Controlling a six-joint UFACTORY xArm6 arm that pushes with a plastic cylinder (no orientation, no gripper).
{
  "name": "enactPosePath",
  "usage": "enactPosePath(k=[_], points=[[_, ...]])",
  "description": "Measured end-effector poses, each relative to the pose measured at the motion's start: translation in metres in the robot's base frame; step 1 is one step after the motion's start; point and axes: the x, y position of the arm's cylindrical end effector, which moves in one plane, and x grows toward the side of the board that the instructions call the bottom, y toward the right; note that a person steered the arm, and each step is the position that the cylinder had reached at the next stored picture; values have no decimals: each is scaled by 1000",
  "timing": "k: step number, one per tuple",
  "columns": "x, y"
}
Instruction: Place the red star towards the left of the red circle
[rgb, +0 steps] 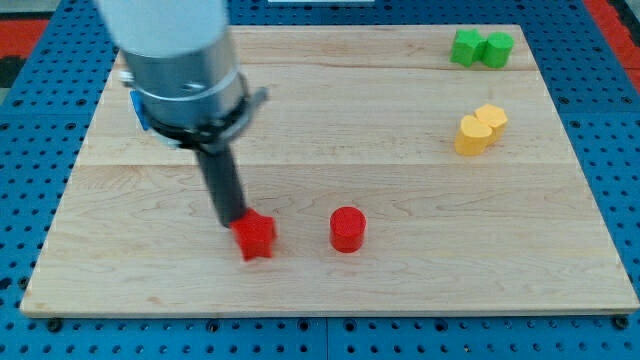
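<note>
The red star (255, 237) lies on the wooden board at lower centre-left. The red circle (347, 229), a short cylinder, stands to its right with a gap between them. My tip (233, 219) is at the star's upper left edge, touching or almost touching it. The rod rises from there up and to the left into the grey arm body.
Two green blocks (481, 48) sit together at the view's top right. Two yellow blocks (481, 129) sit together below them. A blue block (139, 108) is mostly hidden behind the arm at the left. The wooden board (330, 290) lies on a blue pegboard.
</note>
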Motion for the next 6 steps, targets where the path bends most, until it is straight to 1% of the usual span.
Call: enactPosePath(k=[1, 2, 3, 4, 5, 6], points=[[-4, -24], [12, -47], [32, -27], [32, 16], [32, 43], [24, 40]])
